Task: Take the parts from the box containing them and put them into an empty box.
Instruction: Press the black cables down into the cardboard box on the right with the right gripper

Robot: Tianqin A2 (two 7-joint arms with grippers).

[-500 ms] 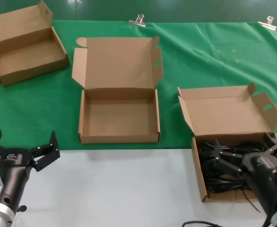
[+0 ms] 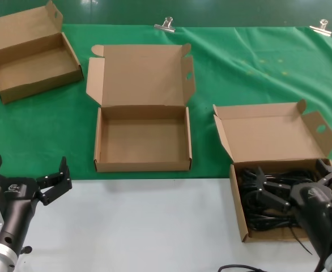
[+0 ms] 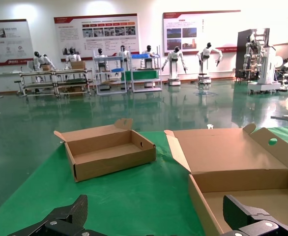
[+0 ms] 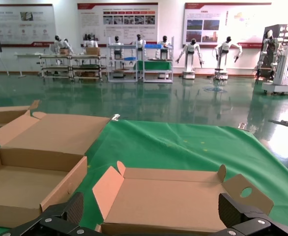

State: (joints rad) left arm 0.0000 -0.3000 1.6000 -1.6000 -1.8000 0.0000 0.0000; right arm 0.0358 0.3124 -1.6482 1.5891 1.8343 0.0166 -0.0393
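The parts (image 2: 266,199), black coiled cables, lie in the box containing them (image 2: 268,136) at the right front, its short lid standing open. My right gripper (image 2: 290,177) hangs open just over the cables, one finger at each side of the bundle. In the right wrist view this gripper (image 4: 154,219) faces the box's lid (image 4: 183,196). The empty box (image 2: 143,141) sits in the middle with its tall lid laid back. My left gripper (image 2: 27,171) is open and holds nothing, well above the table at the left front; in the left wrist view, this gripper (image 3: 158,219) points at the green cloth left of the empty box (image 3: 242,172).
A third open cardboard box (image 2: 33,56) stands at the far left on the green cloth (image 2: 239,68). Two metal clips (image 2: 165,24) pin the cloth's far edge. Bare white table (image 2: 154,226) lies in front of the boxes.
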